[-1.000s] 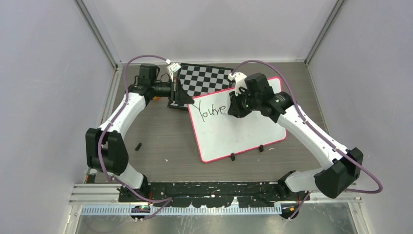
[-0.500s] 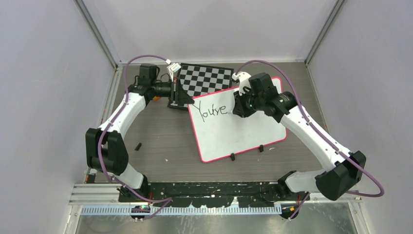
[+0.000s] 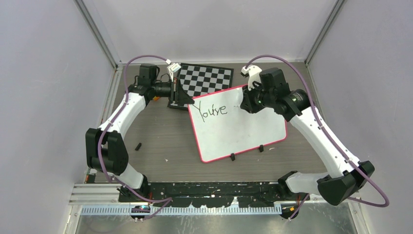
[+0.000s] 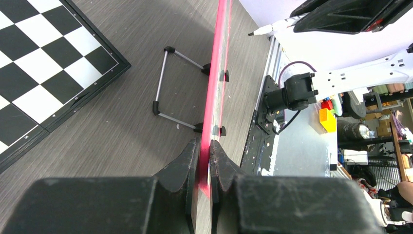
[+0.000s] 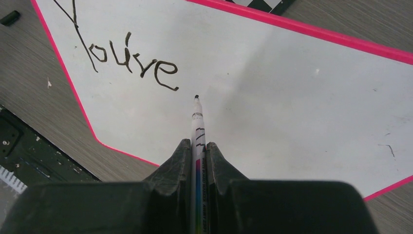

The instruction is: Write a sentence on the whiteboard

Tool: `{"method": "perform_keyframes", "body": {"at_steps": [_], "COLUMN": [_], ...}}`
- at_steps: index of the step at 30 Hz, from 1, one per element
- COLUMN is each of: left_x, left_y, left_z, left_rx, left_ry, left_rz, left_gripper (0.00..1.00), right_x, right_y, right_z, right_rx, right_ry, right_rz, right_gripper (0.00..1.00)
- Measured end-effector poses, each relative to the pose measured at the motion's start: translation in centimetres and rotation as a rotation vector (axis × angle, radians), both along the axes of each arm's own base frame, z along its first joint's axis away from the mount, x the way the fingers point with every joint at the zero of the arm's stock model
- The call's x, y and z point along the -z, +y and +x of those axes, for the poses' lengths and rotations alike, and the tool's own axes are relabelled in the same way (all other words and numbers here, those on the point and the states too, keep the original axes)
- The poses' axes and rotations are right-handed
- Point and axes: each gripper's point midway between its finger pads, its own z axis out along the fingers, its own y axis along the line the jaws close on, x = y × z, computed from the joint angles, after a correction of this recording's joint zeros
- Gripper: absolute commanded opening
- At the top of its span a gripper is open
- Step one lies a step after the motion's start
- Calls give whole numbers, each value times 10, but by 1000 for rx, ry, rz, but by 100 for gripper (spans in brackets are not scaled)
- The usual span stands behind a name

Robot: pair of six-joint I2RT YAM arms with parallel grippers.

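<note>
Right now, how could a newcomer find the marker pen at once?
Find the large white, pink-framed whiteboard. Over its far half, the right gripper clamps a thin white marker. Its black tip, beside the black lettering, sets it apart.

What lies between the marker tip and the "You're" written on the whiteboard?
Only bare whiteboard. In the right wrist view, the marker in the right gripper points just past the final "e" of the sentence, with clean white surface between.

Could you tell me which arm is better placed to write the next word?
Right. The right gripper holds the marker, tip over blank whiteboard just past the sentence "You're". The left gripper is clamped on the board's pink edge, holding no pen.
</note>
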Motion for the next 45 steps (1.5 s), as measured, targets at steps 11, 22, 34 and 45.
{"method": "perform_keyframes", "body": {"at_steps": [11,22,34,45], "left_x": [0,0,1,0], "left_y": [0,0,0,0], "left_z": [0,0,0,-1], "left_rx": [1,1,4,7], "left_ry": [-3,-2,-10,-13], "left_rz": [1,1,3,6], "left_gripper": [0,0,0,0], "right_x": [-16,-6,8,0], "right_y": [-9,-4,1,0], "right_z": [-32,-30,-1,10], "right_rx": [-142,-142,-128,-129], "right_ry": [-41,-3,35,28], "right_rz": [44,61,55,126], "right_gripper": [0,0,0,0]}}
